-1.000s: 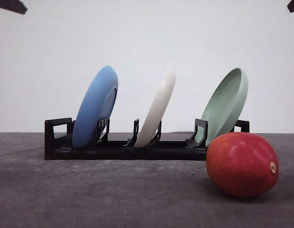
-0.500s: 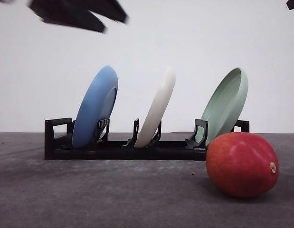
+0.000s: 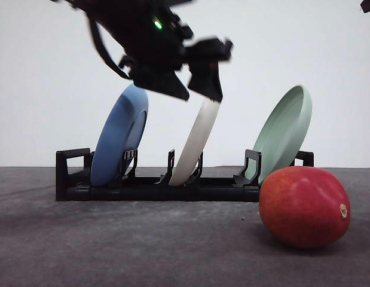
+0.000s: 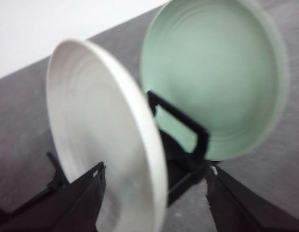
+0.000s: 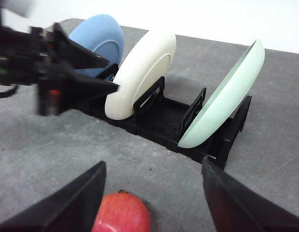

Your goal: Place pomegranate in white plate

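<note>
The red pomegranate (image 3: 304, 206) lies on the grey table at the front right, untouched; it also shows in the right wrist view (image 5: 121, 213). The white plate (image 3: 195, 146) stands on edge in the middle slot of a black rack (image 3: 71, 179). My left gripper (image 3: 194, 94) hangs open just in front of the plate, its fingers not yet around the rim. In the left wrist view the white plate (image 4: 91, 125) runs up ahead of the open left gripper's (image 4: 154, 195) fingers. My right gripper (image 5: 154, 193) is open above the pomegranate, well clear of it.
A blue plate (image 3: 119, 134) leans in the rack's left slot and a pale green plate (image 3: 286, 131) in its right slot, close behind the pomegranate. Bare grey table lies in front of the rack. The left gripper (image 5: 86, 72) also shows in the right wrist view.
My left arm has swept in from the upper left and come down close to the white plate's top rim. The pomegranate and the plates have not moved.
</note>
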You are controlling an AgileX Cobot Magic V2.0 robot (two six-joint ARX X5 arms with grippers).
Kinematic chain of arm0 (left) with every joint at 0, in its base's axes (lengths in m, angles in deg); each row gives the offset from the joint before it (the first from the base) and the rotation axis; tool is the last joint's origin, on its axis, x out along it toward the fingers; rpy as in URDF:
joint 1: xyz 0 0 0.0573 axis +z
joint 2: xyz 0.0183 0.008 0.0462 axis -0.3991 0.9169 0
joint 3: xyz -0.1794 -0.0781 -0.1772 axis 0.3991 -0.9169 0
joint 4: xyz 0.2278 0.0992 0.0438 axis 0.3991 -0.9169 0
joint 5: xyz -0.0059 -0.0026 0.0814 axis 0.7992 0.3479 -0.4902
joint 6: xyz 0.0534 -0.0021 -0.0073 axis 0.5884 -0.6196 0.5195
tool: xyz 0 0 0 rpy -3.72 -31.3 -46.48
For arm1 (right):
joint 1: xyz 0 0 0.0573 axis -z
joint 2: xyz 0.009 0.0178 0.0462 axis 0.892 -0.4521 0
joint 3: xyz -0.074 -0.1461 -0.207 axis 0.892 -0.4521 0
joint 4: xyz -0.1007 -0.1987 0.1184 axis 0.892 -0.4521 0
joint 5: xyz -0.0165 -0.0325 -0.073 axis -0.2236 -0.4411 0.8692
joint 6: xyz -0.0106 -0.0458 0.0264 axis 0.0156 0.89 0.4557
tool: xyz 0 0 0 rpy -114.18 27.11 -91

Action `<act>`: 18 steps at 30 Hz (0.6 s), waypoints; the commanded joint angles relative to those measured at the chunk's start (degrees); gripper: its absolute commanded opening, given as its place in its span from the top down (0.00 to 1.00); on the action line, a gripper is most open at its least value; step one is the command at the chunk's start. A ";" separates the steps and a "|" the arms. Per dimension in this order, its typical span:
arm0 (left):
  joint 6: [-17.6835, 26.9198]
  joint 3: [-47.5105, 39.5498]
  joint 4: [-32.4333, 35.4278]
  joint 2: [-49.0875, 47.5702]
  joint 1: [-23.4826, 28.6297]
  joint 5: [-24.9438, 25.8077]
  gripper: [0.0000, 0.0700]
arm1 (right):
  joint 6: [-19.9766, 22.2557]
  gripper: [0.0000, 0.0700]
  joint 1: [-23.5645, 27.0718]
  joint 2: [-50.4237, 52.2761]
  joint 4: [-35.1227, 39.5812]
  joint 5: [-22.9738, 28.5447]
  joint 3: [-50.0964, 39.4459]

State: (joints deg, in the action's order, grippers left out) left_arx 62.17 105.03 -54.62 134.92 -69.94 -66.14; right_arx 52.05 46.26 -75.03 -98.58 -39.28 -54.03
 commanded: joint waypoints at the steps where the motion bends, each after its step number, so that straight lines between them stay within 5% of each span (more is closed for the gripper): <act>1: -2.50 3.64 -0.96 2.98 -0.60 -1.72 0.44 | -0.20 0.43 -0.26 -0.09 0.57 -0.03 0.94; 11: -3.11 10.38 -4.44 9.51 -0.04 -1.88 0.46 | -0.18 0.43 -0.26 -0.09 0.58 -0.03 0.94; 18: -4.77 10.41 -4.44 9.53 -0.11 -1.88 0.79 | -0.17 0.43 -0.26 -0.09 0.60 -0.02 0.94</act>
State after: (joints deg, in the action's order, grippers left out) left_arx 58.75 113.92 -59.50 143.05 -69.61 -68.05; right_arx 52.05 46.26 -75.03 -98.57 -39.28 -54.03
